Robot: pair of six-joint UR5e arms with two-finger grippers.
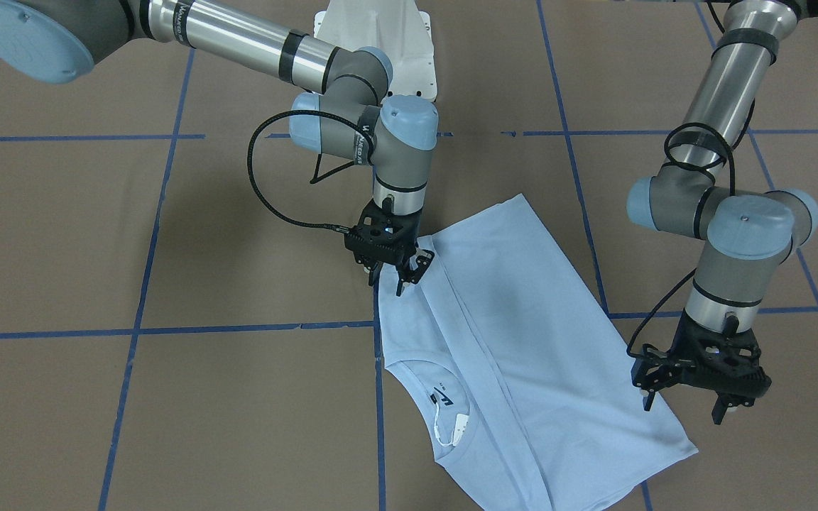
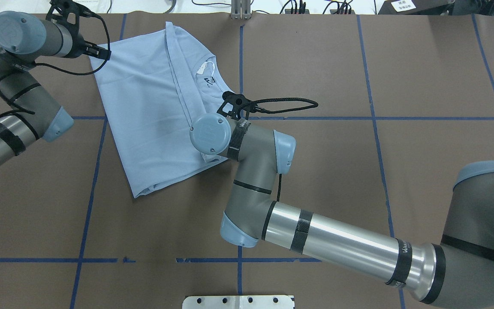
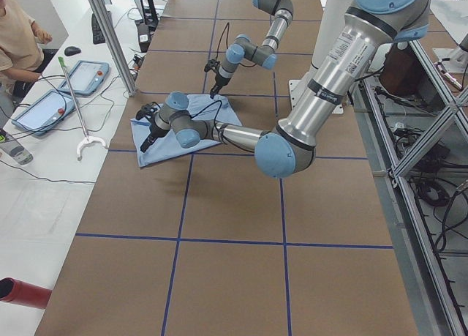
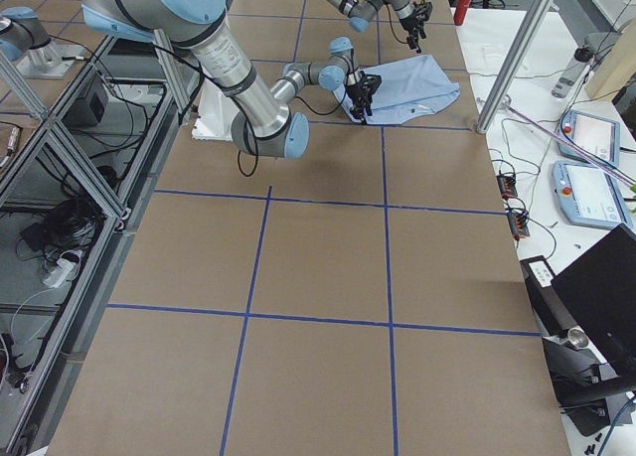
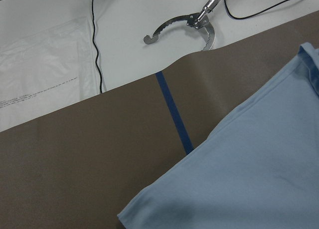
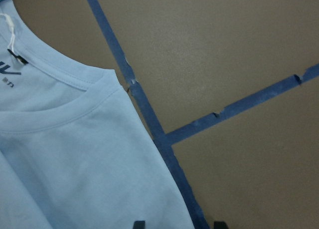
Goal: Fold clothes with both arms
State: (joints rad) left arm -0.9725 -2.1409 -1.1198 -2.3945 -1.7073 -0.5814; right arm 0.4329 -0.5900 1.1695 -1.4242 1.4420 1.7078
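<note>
1. At the right pincer [image 1: 388,284]: fingers spread apart, clamped on nothing, straddling the collar-side edge of the T-shirt [image 1: 537,312], just beside the collar [image 6: 70,107], at the corner nearer the robot.
2. At the left pincer [image 1: 683,411]: fingers likewise spread wide, gripping nothing, poised at the diagonally opposite corner; cannot tell about contact with the cloth.
3. Between the two pincers: the T-shirt itself, flat on the table [image 1: 238,397], apparently already doubled, judging by a loose cloth edge running across it parallel to the collar side.
4. Likeliest failure: closing the right pincer on the top layer only, leaving the lower layers behind on lifting and undoing the fold already there.
5. Possible miss at the left pincer: closing just outside the corner, or too high above it, and coming away with no cloth.
6. Danger of a skewed fold from lifting by diagonal corners: sagging and twisting at the two unheld corners, then a crooked landing.
7. Risk from uneven timing: raising one pincer ahead of the other, stretching the cloth taut between them and tugging it out of the slower grip.
8. Worth watching just beyond the collar from the right pincer: the white neck tag [image 1: 457,428] on its string, easy to snag or flip outward.
</note>
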